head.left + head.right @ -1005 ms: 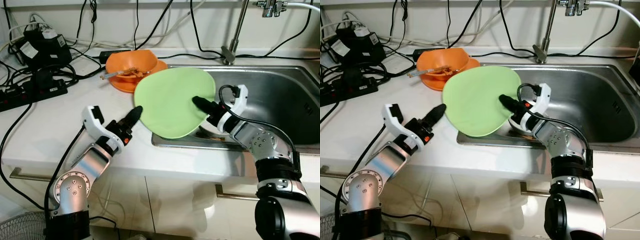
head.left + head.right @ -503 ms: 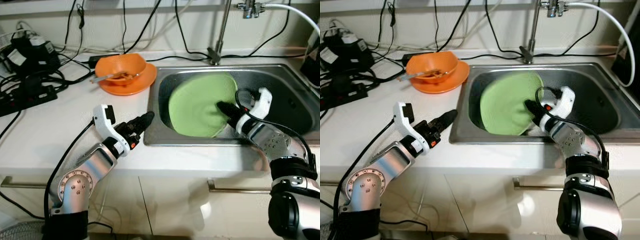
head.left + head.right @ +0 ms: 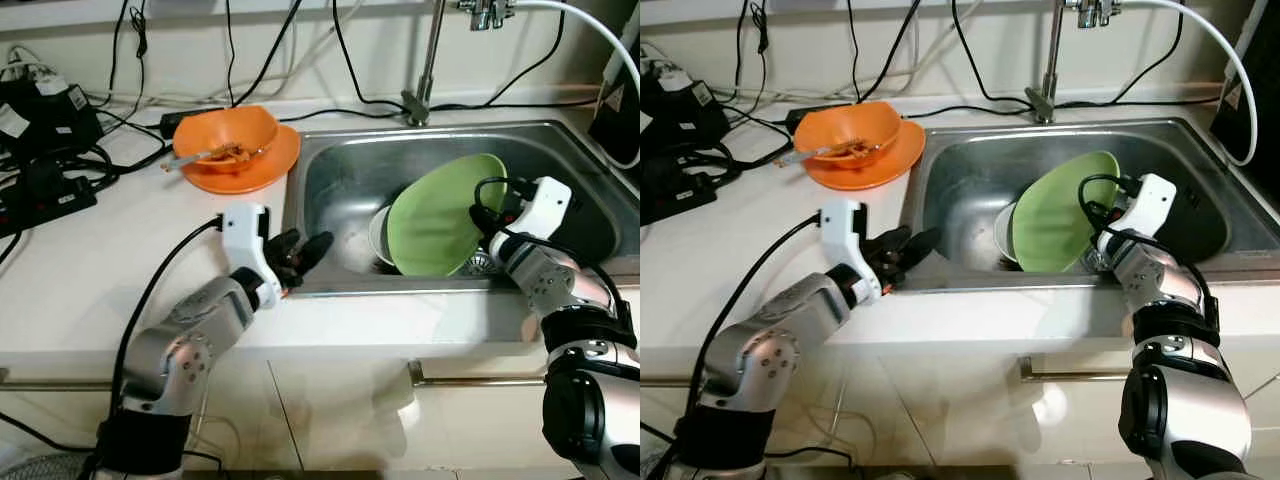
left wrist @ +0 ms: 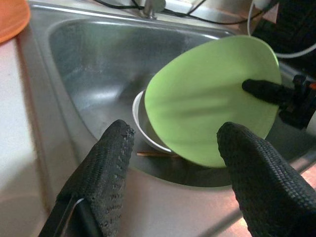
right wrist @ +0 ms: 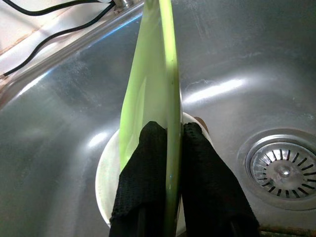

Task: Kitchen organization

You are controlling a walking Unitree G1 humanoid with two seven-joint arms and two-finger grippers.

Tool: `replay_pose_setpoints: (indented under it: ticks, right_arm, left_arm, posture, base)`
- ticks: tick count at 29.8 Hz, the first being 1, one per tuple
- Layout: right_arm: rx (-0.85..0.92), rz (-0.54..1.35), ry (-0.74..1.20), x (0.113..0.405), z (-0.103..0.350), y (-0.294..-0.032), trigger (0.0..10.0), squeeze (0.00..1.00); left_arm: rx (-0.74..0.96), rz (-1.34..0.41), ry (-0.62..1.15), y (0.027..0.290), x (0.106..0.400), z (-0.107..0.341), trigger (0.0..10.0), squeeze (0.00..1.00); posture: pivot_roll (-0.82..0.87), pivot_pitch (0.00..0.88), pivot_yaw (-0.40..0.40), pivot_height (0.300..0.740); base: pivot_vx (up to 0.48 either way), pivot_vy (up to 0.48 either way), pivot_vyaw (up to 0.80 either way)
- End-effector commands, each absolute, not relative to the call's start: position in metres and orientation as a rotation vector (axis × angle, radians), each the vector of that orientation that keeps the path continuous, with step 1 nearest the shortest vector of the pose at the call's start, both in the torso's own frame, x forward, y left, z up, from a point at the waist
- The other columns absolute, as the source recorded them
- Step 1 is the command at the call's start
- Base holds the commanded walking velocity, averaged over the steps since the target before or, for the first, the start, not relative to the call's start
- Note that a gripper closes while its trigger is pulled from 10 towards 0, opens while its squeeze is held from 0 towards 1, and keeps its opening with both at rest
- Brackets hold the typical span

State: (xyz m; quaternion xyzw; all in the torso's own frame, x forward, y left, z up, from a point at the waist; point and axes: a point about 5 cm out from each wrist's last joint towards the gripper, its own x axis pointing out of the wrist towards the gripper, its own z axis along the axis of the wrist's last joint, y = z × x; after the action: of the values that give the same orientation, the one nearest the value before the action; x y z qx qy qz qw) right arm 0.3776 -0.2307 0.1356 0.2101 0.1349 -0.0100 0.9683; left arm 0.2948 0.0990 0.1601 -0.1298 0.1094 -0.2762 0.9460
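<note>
We stand at a white countertop [image 3: 90, 270] whose stainless steel sink [image 3: 340, 180] takes up most of what lies ahead; the basin is where dirty ware gathers, which we judge is why the plate is being brought into it; the faucet [image 3: 428, 60] rises behind the basin and a drain strainer [image 5: 282, 170] sits in its floor. The green plate [image 3: 440, 215] is inside the sink, held steeply tilted on its edge, its lower rim down at a white bowl [image 4: 140, 121] that rests on the basin floor with a thin stick just beside it; we read the tilt as a way to slide the plate in past the sink wall and lay it over the bowl. Our right gripper [image 5: 169, 148] is clenched on the plate's rim, one black finger on each face, so the plate cannot slip while it hangs there; letting go now would likely drop it against the bowl, so it wants lowering first. Our left gripper [image 3: 305, 255] hovers over the sink's front left edge, fingers spread and holding nothing, near enough to steady things if needed. On the counter to the left, an orange bowl [image 3: 225, 135] stacked on an orange plate [image 3: 270, 165], with a utensil and food scraps in it, waits right beside the sink, probably next; a black power strip [image 3: 45, 195] and cables lie beyond.
</note>
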Motion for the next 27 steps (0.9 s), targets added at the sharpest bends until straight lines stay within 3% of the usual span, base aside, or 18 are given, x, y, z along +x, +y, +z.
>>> replay_pose_setpoints:
  ticks: [1,7,12,20,21,22,23,24,25,27]
  right_arm:
    - [0.418,-0.009,0.333,0.375,0.121,-0.221,0.0,0.0]
    - [0.436,0.054,0.389,0.374,0.109,-0.2,0.0,0.0]
    - [0.446,0.136,0.438,0.372,0.098,-0.175,0.0,0.0]
    - [0.414,0.198,0.489,0.365,0.083,-0.159,0.0,0.0]
    - [0.41,0.199,0.494,0.364,0.082,-0.158,1.3,0.0]
    - [0.404,0.199,0.499,0.363,0.08,-0.158,6.6,0.0]
    - [0.389,0.198,0.505,0.362,0.079,-0.159,6.6,0.0]
    - [0.378,0.197,0.511,0.362,0.077,-0.159,9.3,0.0]
    - [0.372,0.194,0.519,0.361,0.075,-0.159,10.0,0.0]
    - [0.367,0.188,0.529,0.36,0.073,-0.16,10.0,0.0]
  left_arm:
    - [-0.191,-0.573,0.206,0.099,0.299,0.161,10.0,0.0]
    - [-0.07,-0.625,0.242,0.094,0.299,0.153,10.0,0.0]
    - [-0.049,-0.63,0.284,0.093,0.299,0.144,10.0,0.0]
    - [-0.051,-0.621,0.323,0.094,0.299,0.137,10.0,0.0]
    - [-0.047,-0.623,0.328,0.095,0.298,0.136,10.0,0.0]
    - [-0.044,-0.626,0.332,0.095,0.298,0.136,10.0,0.0]
    - [-0.042,-0.631,0.339,0.095,0.298,0.135,10.0,0.0]
    - [-0.039,-0.637,0.345,0.095,0.297,0.134,10.0,0.0]
    - [-0.037,-0.643,0.352,0.094,0.297,0.134,10.0,0.0]
    - [-0.034,-0.648,0.356,0.094,0.297,0.133,10.0,0.0]
  posture:
    - [-0.02,0.002,0.113,0.74]
    - [-0.03,0.0,0.123,0.74]
    - [-0.03,0.0,0.122,0.74]
    - [-0.02,0.0,0.116,0.74]
    - [-0.02,0.0,0.116,0.74]
    - [-0.02,0.001,0.116,0.74]
    - [-0.02,0.001,0.116,0.74]
    - [-0.02,0.002,0.117,0.74]
    - [-0.02,0.002,0.117,0.74]
    - [-0.02,0.002,0.119,0.74]
  base:
    - [0.0,0.0,0.0]
    - [0.0,0.0,0.0]
    - [0.0,0.0,0.0]
    - [0.0,0.0,0.0]
    - [0.0,0.0,0.0]
    - [0.0,0.0,0.0]
    - [0.0,0.0,0.0]
    - [0.0,0.0,0.0]
    - [0.0,0.0,0.0]
    - [0.0,0.0,0.0]
